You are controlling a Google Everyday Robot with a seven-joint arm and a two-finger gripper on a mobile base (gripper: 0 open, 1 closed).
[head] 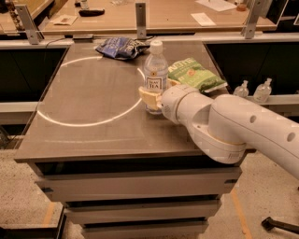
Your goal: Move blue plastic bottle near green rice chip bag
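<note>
Right at the front, below the blue plastic bottle (155,77), the dark table (84,140) has drawers (131,186) stacked under its top. A fat white arm (233,126) comes in from the right of the bottle and sits nearer to us than the bottle does. At its tip is the gripper (157,97). Its tan fingers (148,98) are closed on the low part of the bottle. One is on the left side and the other is mostly hidden.

The bottle stands up straight. It is clear, with a white cap (156,45) and a label (154,83) that says TEA. I cannot tell if its bottom sits on the table or hangs just over it. A thin white ring (70,122) is drawn on the table top to the left of the bottle, and its line runs close by the bottle.

The green rice chip bag (198,74) lies flat just beside the bottle, to the right and a little behind it. A dark blue chip bag (122,47) lies behind the bottle, to the left. Two small pump bottles (263,88) stand well off to the right of the bottle, past the table. Far behind the bottle is a wooden bench (168,14) with papers on it.
</note>
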